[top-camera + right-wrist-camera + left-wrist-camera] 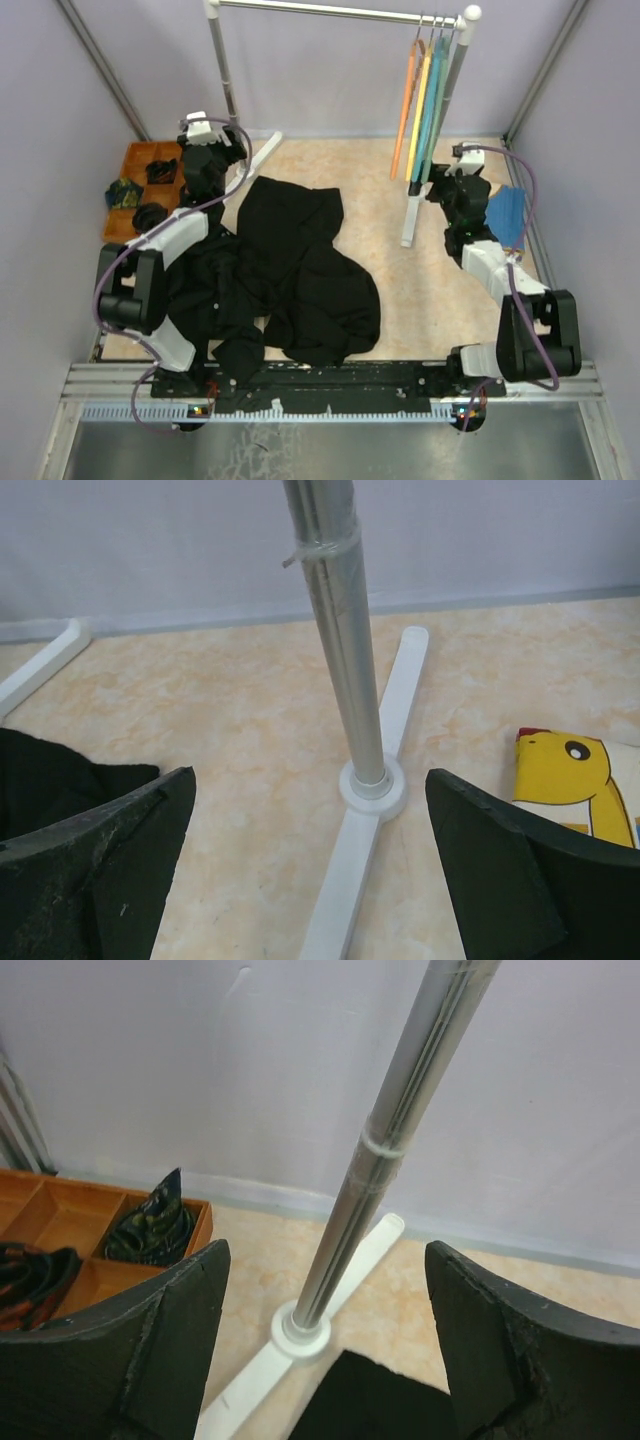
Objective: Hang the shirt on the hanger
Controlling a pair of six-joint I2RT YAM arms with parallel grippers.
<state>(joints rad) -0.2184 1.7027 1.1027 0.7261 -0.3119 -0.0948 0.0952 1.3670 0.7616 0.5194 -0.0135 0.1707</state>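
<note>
Black shirt [300,262] sprawls near-to-far; orange hanger [405,110] hangs edge-on.

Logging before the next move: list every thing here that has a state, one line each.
shirt, crumpled on the table, not on any hanger.
orange hanger, hanging on the rail, bare.
yellow hanger, hanging on the rail, bare.
teal hangers, hanging on the rail, bare.
left fingers, open, holding nothing.
right fingers, open, holding nothing.
blue-and-yellow garment, lying at the table's right edge.
</note>
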